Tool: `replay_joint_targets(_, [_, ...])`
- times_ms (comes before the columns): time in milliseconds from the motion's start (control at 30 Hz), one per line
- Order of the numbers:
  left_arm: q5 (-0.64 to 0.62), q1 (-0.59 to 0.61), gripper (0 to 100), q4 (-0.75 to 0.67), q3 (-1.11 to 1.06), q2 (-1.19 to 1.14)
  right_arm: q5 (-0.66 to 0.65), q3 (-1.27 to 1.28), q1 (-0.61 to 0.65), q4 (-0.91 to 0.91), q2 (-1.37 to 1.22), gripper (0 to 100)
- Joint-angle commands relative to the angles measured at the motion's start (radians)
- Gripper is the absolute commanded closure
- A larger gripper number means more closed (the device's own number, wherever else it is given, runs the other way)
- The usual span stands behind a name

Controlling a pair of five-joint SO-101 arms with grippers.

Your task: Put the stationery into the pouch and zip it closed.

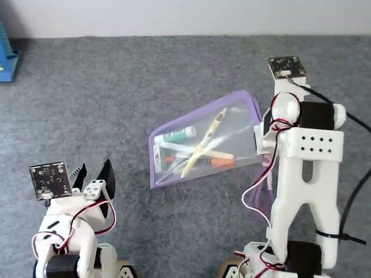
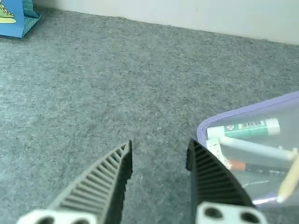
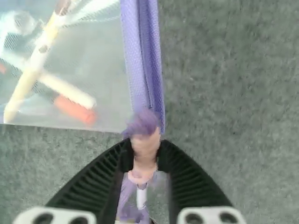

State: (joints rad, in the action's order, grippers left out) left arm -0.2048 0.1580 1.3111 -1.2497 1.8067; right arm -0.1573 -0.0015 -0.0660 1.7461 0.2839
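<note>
A clear pouch with purple trim lies on the grey carpet near the middle. Inside it are a yellow pen, a green-and-white glue stick, an orange marker and a white pen. My right gripper is at the pouch's right end, shut on the purple zipper pull. The purple zip edge runs away from the jaws. My left gripper sits open at the front left, apart from the pouch, with bare carpet between its fingertips.
A blue object stands at the far left edge by the pale back wall, also seen in the left wrist view as a blue object. Grey carpet spreads to the left of and behind the pouch.
</note>
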Motion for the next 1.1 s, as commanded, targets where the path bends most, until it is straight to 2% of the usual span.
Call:
replay_joint_targets(0, [-0.006,0.003,81,-0.002,0.005,0.012,0.009,-0.051,-0.024,0.038,0.035,83.5])
replay_joint_targets(200, [-0.006,0.002,81,0.000,-0.002,0.012,0.003,-0.014,-0.036,0.044,0.099,84.8])
replay_joint_targets(533, [-0.006,0.003,81,-0.006,-0.116,0.012,0.000,0.353,-0.036,0.031,0.429,85.6])
replay_joint_targets(833, [-0.005,0.000,81,-0.008,-0.216,0.012,0.000,0.643,-0.036,-0.124,0.794,85.9])
replay_joint_targets(1067, [-0.005,0.000,81,-0.029,-0.289,0.012,0.000,0.855,-0.038,-0.188,1.023,96.4])
